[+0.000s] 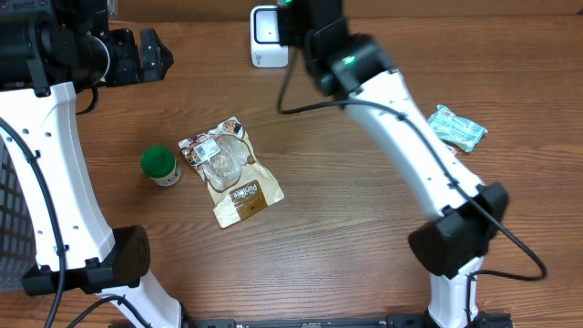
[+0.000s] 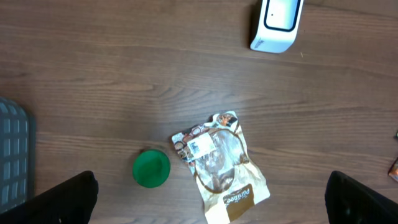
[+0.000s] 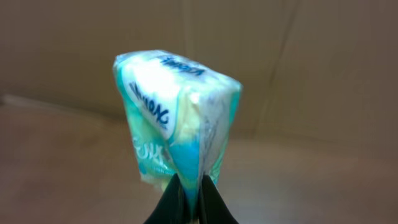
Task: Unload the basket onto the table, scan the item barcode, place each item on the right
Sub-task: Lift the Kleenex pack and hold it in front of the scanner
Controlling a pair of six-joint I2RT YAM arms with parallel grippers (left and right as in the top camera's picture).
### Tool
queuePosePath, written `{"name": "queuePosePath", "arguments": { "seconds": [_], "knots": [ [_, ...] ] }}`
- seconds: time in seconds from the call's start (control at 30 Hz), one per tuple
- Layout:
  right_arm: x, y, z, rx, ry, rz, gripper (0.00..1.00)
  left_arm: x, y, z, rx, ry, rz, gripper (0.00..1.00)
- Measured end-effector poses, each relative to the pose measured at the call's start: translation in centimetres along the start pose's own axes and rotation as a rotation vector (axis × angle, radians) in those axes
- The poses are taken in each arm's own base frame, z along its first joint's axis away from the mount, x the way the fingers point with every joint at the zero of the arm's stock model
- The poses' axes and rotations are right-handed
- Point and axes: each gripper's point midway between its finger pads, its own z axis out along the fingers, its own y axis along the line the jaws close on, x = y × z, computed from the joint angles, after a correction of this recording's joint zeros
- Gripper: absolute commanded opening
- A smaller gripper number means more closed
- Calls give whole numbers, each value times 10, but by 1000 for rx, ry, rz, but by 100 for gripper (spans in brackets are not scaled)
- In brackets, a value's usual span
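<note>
- The right gripper [image 3: 191, 202] is pinched tight on the bottom seam of the soft teal-and-white plastic-wrapped packet [image 3: 177, 118]. The packet stands upright above the jaws, up in the air and off the brown wooden table [image 1: 346, 237].
- From overhead, that arm reaches to the far edge, just beside the small white box scanner [image 1: 265, 35] with its dark window. The packet itself is hidden under the wrist there.
- Only printed lettering shows on the faces the wrist camera sees, with no barcode, so the code is probably on another side. Roll the wrist slowly until that face squares up to the scanner window.
- It's a thin-seam grip, so the packet could sag or swing. Keep the turns gentle and pause on each face.
- The left gripper [image 1: 150, 56] is spread wide and empty, well apart at the far left, and is best kept there.
- The green-lidded round jar [image 1: 159, 165], the clear-and-brown snack pouch [image 1: 231, 173] and a second teal packet [image 1: 458, 128] lie below, so keep any sweep high.
</note>
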Motion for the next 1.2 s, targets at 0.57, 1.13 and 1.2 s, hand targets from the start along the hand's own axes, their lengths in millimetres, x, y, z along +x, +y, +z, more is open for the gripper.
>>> {"name": "queuePosePath", "arguments": {
  "seconds": [0.57, 1.13, 1.2],
  "knots": [
    [123, 12, 152, 241, 10, -908, 4, 0, 0, 0, 0, -1, 0, 99],
    [143, 13, 162, 240, 45, -1017, 4, 0, 0, 0, 0, -1, 0, 100],
    [143, 13, 162, 241, 46, -1017, 4, 0, 0, 0, 0, -1, 0, 100]
  ]
}}
